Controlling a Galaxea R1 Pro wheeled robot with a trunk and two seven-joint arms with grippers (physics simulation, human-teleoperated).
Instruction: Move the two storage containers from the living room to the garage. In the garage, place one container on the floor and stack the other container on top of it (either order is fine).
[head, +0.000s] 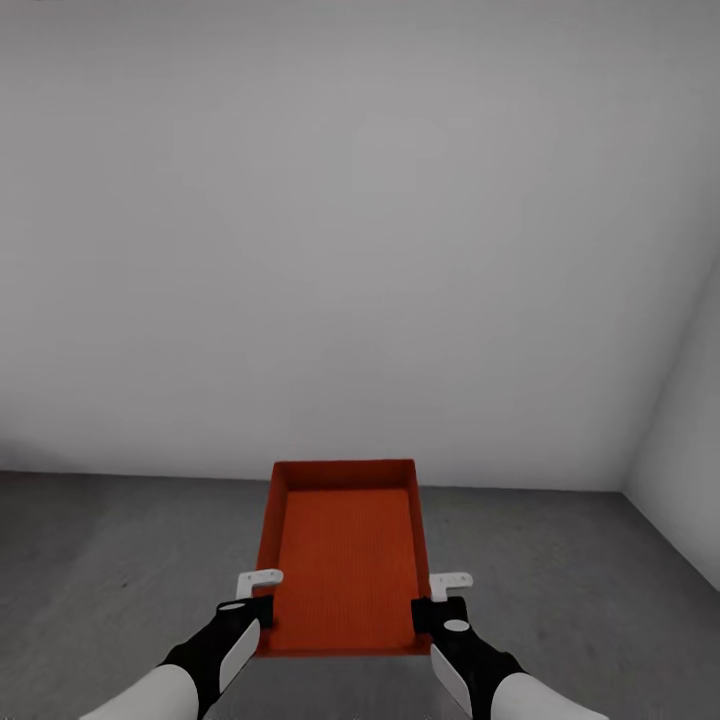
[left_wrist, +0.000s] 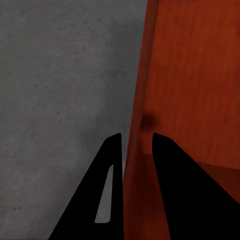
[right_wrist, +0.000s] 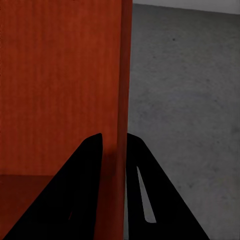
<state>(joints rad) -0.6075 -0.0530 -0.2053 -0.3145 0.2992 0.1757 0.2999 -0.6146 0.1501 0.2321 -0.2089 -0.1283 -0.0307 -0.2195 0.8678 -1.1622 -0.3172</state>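
One red-orange open-topped storage container (head: 346, 560) hangs in front of me above the dark grey concrete floor (head: 110, 570) of the garage. My left gripper (head: 258, 610) is shut on its left wall near the close corner, and my right gripper (head: 432, 612) is shut on its right wall. In the left wrist view the black fingers (left_wrist: 170, 185) straddle the container wall (left_wrist: 137, 125), one inside and one outside. The right wrist view shows the same grip, with its fingers (right_wrist: 85, 185) clamped across the other container wall (right_wrist: 122, 90).
A white wall (head: 350, 220) rises straight ahead. A second white wall (head: 690, 440) meets it in a corner at the right. Grey floor (right_wrist: 190, 100) spreads on both sides of the container.
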